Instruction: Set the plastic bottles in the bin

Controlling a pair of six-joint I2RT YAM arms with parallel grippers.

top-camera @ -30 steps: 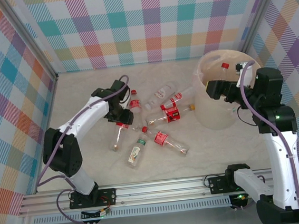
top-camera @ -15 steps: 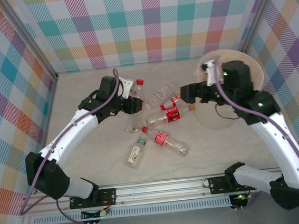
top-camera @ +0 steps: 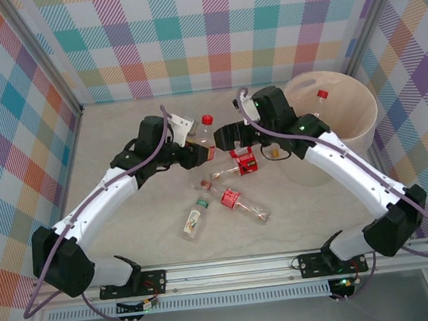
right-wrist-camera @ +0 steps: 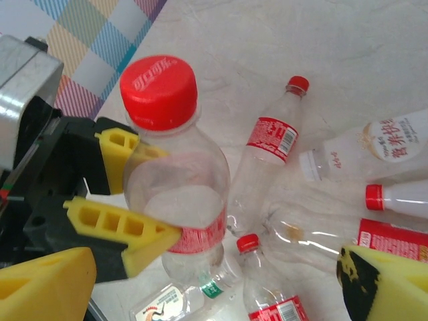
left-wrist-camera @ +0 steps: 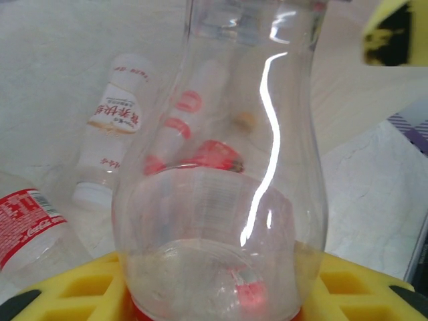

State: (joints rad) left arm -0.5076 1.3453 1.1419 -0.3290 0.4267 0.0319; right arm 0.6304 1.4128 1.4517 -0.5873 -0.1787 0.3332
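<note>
Red-capped bottle (top-camera: 206,133) held upright by left fingers (right-wrist-camera: 120,227) clamped on it, right fingers (right-wrist-camera: 384,281) spread apart just beside, other bottles (top-camera: 233,198) lying on surface (top-camera: 112,125), bin (top-camera: 350,121) at right

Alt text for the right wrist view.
The left gripper clamps a clear red-capped bottle in its yellow pads. Other bottles lie scattered on the pale table beyond, with fingers of the open right gripper at the lower corners.

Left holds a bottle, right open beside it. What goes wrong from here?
Arm clash: the right gripper hangs open close beside the left gripper and its held bottle; a bump could knock it loose.
The bin stands beyond the right arm, so the right gripper likely takes the bottle over for the carry.
The held bottle may slip from the pads.
</note>
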